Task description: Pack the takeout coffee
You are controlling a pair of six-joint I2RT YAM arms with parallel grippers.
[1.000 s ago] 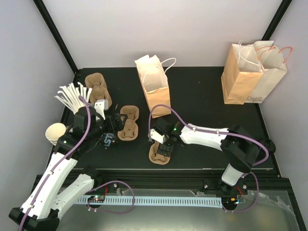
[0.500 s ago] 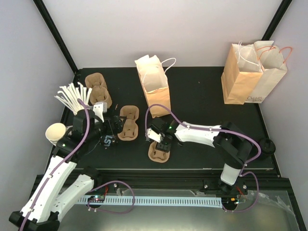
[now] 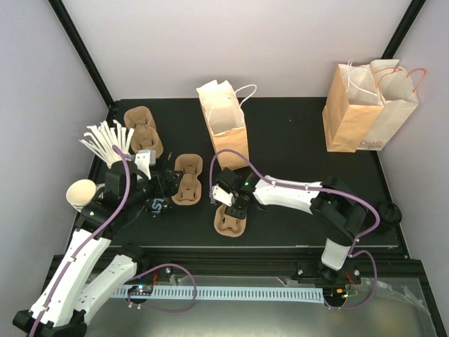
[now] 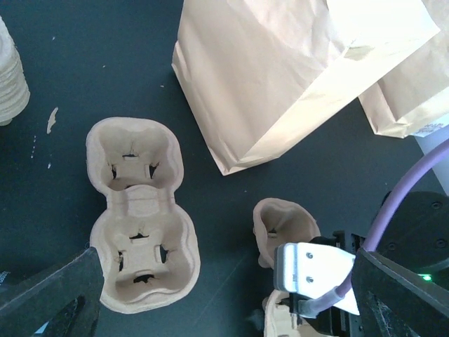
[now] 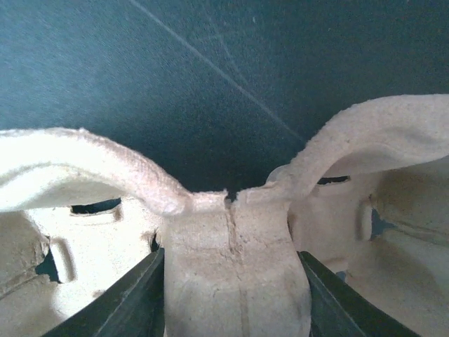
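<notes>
A brown pulp cup carrier (image 3: 228, 225) lies at the front middle of the black table. My right gripper (image 3: 233, 205) stands over it. In the right wrist view its dark fingers (image 5: 133, 302) press both sides of the carrier's middle bridge (image 5: 235, 267), so it is shut on that bridge. My left gripper (image 3: 165, 184) hangs wide open beside a second carrier (image 3: 187, 179), holding nothing. A small black thing with pale print (image 3: 157, 205) sits just below it; I cannot tell whether that is the takeout coffee.
An open paper bag (image 3: 226, 123) stands behind the carriers, and two more bags (image 3: 368, 105) stand at the back right. A third carrier (image 3: 144, 130), a fan of white sticks (image 3: 105, 140) and a lidless cup (image 3: 81, 193) sit at the left.
My right gripper slid a little left and its fingers closed onto the carrier's bridge. The carrier shifted slightly left with it. The left arm barely moved.
</notes>
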